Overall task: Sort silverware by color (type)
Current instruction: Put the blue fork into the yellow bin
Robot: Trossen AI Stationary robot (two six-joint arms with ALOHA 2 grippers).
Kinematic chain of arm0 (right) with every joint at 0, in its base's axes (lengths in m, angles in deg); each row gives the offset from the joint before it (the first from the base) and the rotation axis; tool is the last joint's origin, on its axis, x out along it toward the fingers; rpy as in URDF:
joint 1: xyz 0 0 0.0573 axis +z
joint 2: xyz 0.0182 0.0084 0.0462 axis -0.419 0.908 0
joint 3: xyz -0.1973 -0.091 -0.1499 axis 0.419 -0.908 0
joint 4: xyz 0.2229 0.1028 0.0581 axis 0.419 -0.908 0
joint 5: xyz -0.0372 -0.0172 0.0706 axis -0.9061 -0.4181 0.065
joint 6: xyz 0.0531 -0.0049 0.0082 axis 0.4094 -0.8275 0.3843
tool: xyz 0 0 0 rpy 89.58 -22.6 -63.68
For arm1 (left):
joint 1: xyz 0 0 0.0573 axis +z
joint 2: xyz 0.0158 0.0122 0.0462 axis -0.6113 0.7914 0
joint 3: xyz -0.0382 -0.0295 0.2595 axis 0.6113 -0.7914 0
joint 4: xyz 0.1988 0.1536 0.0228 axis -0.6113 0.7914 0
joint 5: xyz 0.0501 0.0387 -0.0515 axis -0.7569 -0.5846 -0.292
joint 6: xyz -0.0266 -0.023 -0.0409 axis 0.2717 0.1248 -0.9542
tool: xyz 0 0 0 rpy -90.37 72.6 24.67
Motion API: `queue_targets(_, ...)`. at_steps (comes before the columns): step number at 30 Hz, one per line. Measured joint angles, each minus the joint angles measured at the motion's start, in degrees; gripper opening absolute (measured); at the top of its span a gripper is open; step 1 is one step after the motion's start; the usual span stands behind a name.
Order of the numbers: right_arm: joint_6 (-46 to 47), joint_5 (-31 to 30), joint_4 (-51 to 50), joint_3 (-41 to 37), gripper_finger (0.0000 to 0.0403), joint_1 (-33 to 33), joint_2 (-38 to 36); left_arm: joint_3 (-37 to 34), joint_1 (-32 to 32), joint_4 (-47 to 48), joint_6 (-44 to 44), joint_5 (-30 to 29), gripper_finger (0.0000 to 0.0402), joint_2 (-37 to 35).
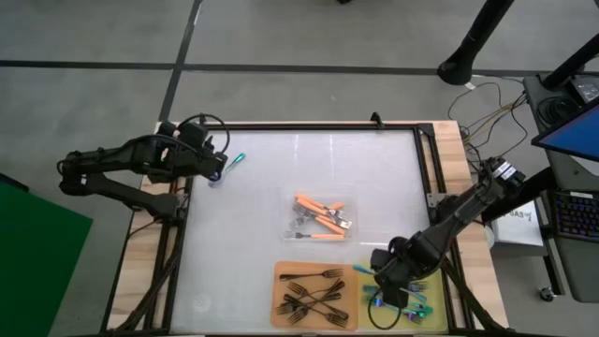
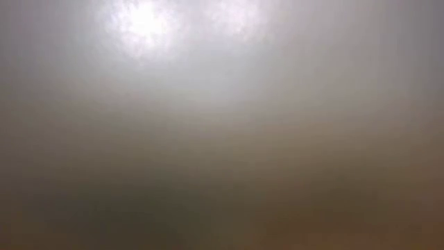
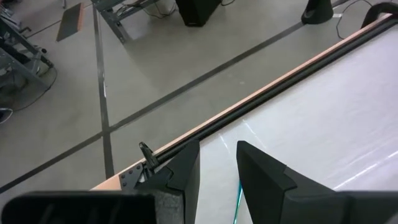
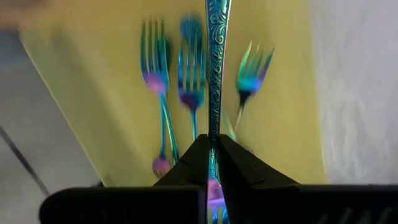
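- Silverware sorted mostly into three groups on the table (image 1: 243,187): orange-handled forks (image 1: 321,216) in a clear plastic tray at mid-table, black forks (image 1: 314,295) on the orange mat (image 1: 281,273), iridescent forks (image 4: 180,81) on the yellow mat (image 4: 81,93) at the near right corner.
- One iridescent fork (image 4: 216,56) pinched by its patterned handle in the right gripper (image 4: 213,158), fingers pressed tight on it, hung just over the yellow mat and the forks lying there.
- Another teal-handled fork (image 1: 234,160) seen at the left gripper (image 3: 217,177) near the far left corner; fingers part spread high above it, not gripping it.
- Judged light, stiff, thin metal; polished finish likely slippery, prone to twist in a narrow pinch.
- Best taken across the handle near its middle, clear of the prongs.
- Low view fogged out, nothing read from it.
- Clear tray and mats served as the holders.
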State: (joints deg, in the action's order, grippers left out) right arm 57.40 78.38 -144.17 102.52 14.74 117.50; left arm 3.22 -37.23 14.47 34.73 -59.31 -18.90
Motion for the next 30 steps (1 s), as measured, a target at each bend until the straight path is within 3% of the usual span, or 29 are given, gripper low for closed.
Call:
queue_targets(12,2.48,1.66,7.18,-5.57,0.0013,2.59,0.05,0.0,0.02,-0.07,-0.03,0.67,0.0089,0.24)
queue_targets(30,8.02,4.44,7.19,-6.26,0.0015,2.51,0.05,0.0,0.02,0.07,4.26,2.57,0.0089,0.24)
